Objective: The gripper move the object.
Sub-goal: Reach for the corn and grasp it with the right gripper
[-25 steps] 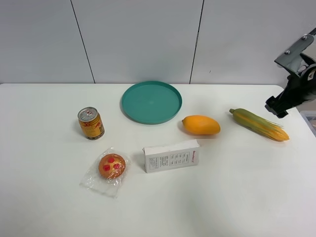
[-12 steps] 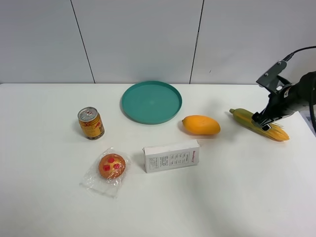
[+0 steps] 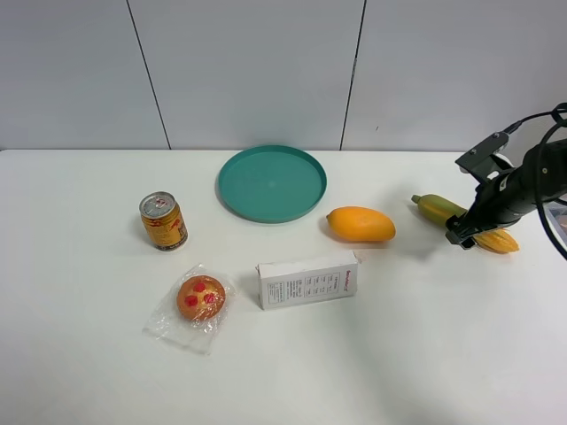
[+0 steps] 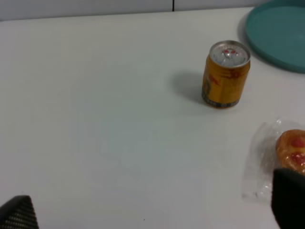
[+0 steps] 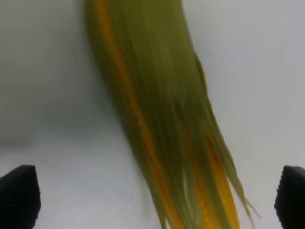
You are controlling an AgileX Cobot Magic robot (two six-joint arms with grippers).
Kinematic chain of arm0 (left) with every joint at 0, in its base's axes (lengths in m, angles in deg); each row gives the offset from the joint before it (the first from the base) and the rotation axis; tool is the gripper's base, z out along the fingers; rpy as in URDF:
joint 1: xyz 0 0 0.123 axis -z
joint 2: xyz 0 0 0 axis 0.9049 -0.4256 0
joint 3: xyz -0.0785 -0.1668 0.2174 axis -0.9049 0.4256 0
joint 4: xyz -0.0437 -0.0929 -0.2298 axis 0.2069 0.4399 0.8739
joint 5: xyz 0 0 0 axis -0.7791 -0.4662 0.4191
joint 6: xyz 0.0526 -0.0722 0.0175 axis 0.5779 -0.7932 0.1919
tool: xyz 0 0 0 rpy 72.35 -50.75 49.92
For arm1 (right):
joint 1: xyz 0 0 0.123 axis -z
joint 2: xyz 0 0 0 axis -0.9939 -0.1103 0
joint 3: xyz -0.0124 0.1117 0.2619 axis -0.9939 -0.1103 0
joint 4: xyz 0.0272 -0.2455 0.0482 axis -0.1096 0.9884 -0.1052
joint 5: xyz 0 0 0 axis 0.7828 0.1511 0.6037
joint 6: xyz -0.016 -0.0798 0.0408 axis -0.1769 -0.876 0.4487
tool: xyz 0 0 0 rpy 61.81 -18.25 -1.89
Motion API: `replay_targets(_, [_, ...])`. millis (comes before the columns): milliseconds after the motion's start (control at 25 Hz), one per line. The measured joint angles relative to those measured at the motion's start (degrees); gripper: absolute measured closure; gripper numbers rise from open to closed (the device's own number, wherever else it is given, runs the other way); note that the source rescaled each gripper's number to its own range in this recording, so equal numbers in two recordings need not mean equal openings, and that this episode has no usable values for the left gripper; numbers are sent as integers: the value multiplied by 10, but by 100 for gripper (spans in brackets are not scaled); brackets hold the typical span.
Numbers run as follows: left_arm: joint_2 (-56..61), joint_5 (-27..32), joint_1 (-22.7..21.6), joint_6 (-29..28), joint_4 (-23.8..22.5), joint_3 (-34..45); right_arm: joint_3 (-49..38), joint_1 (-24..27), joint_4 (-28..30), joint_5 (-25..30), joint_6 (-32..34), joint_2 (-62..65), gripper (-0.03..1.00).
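Observation:
The ear of corn [image 3: 437, 208] lies on the white table at the right, green husk end toward the mango, yellow tip [image 3: 499, 241] toward the table's right edge. My right gripper [image 3: 468, 232] is down over the middle of the corn and hides that part. In the right wrist view the corn [image 5: 157, 109] fills the frame, and the right gripper [image 5: 155, 202] is open with one fingertip [image 5: 19, 195] on each side of it, not touching. My left gripper [image 4: 152, 212] is open and empty over bare table; it is out of the exterior view.
An orange-yellow mango [image 3: 361, 224] lies left of the corn. A teal plate [image 3: 272, 182] sits at the back centre. A white box [image 3: 307, 279], a wrapped pastry [image 3: 200, 297] and a gold can [image 3: 163, 220] are further left. The can [image 4: 226, 74] also shows in the left wrist view.
My right gripper has come down from the upper right, moved left and lowered over the corn. The corn and the other objects have not moved.

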Motion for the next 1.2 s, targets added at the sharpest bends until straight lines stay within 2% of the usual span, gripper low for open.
replay_targets(280, [0,0,0,0,0,0,0,24,20,-7,78,0,-3])
replay_targets(400, [0,0,0,0,0,0,0,32,27,-28,112,0,-3])
replay_targets(800, [0,0,0,0,0,0,0,39,26,-114,135,0,-3])
replay_targets(1040, [0,0,0,0,0,0,0,42,43,-138,146,0,-3])
replay_targets(1200, [0,0,0,0,0,0,0,43,78,-141,218,-1,-3])
